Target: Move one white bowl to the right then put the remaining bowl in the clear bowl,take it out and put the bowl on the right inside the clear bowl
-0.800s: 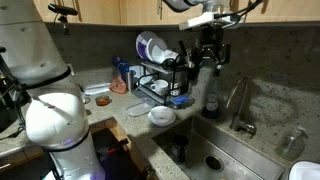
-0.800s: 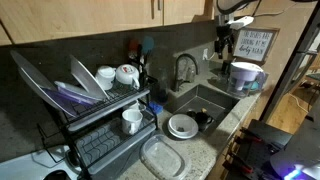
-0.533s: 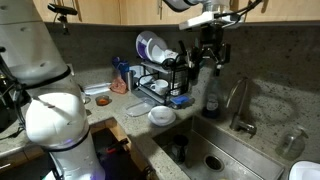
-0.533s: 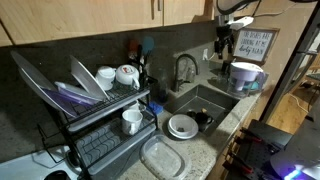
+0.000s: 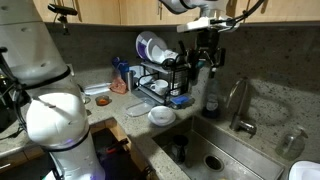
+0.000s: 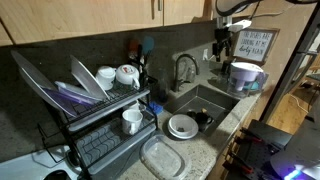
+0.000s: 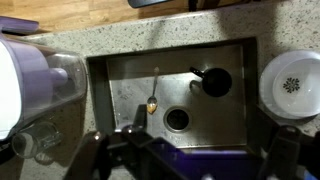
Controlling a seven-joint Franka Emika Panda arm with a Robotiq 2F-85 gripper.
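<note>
White bowls [image 5: 161, 116] [image 6: 182, 126] sit on the counter at the sink's edge, seemingly stacked one in the other. In the wrist view they show at the right edge [image 7: 290, 85]. The clear bowl [image 6: 162, 157] [image 5: 139, 108] lies on the counter beside them, in front of the dish rack. My gripper [image 5: 203, 50] [image 6: 224, 42] hangs high above the sink, well away from the bowls. It is open, with nothing between its fingers [image 7: 90, 150].
A dish rack [image 6: 100, 105] [image 5: 160, 70] holds plates and mugs. The steel sink [image 7: 130, 85] contains a black cup [image 7: 213, 82] and a spoon [image 7: 152, 100]. A faucet [image 6: 183, 68] [image 5: 240, 105] rises behind it. A water jug [image 6: 245, 75] [image 7: 30, 80] stands on the far counter.
My gripper has shifted slightly above the sink and stays open. The bowls have not moved.
</note>
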